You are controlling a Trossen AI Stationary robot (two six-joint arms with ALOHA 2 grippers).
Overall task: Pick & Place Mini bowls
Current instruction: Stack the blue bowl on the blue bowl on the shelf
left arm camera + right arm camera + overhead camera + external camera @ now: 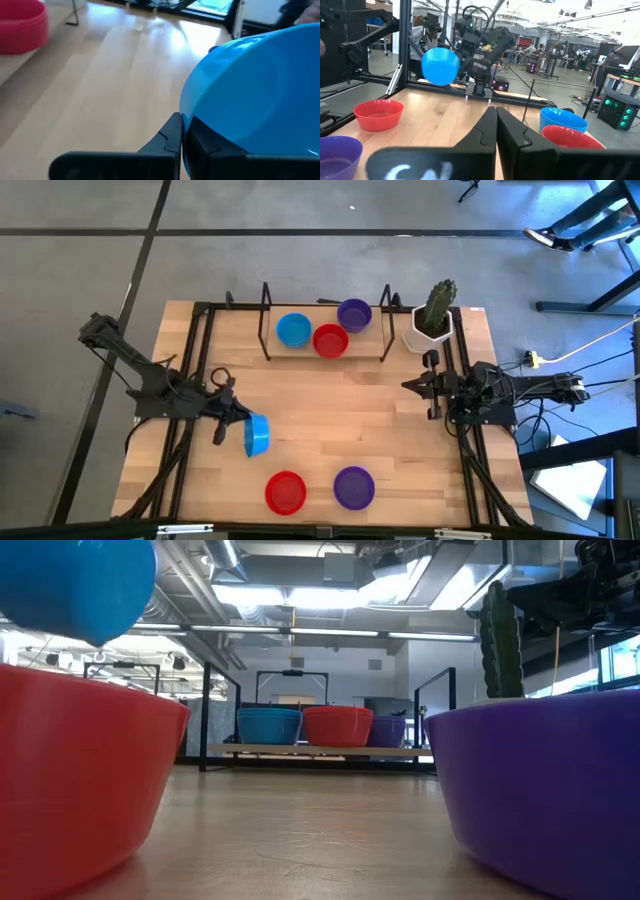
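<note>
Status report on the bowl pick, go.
Left gripper shut on blue bowl, lifted off the table. Right gripper shut, empty, waiting at right side. Nothing in the way.

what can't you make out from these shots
- Low view: the left tool is cut off by the top edge; only the raised blue bowl shows.
- Low view: the near red bowl and purple bowl fill the foreground, hiding the table behind them.
- Left wrist view: the blue bowl blocks the right side.
- High view: bowl contents are too small to tell.
</note>
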